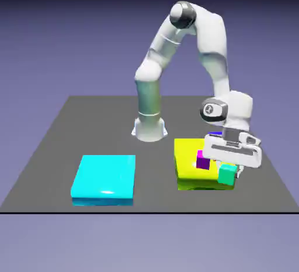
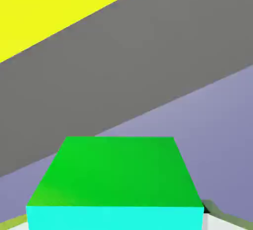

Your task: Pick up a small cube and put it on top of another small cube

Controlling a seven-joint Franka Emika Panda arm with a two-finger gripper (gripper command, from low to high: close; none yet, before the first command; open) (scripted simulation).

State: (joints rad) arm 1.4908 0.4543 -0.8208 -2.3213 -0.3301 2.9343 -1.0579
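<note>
The small green-teal cube (image 1: pixel 227 174) is in the lower right of the exterior view, in front of the near right corner of the yellow slab (image 1: pixel 190 174). The gripper (image 1: pixel 229 170) is clenched on this cube, one finger at each side of it. In the hand view the cube fills the bottom middle and hides most of the fingertips. It seems to be held above the table (image 1: pixel 155 177), but I cannot tell how high.

The step in hand, I judge, is to carry the cube over to another small cube. The purple cube (image 1: pixel 202 159), just to the left of it in the picture, is a probable base. For doing this well, the hand should keep the held cube higher than the purple one, bring it above the middle, align the faces, and go down slowly. If it travels too low, it could push the purple cube away. The fingers should open only when the two faces meet flat, and then the hand should rise straight.

The cubes have flat faces and sharp edges, of plain colour, so they should sit well on each other. The yellow slab and the cyan slab (image 1: pixel 105 176), at lower left, are wide, smooth and shiny, with softly rounded edges. Behind the hand, a blue thing (image 1: pixel 215 133) is partly hidden; its shape I cannot tell.
</note>
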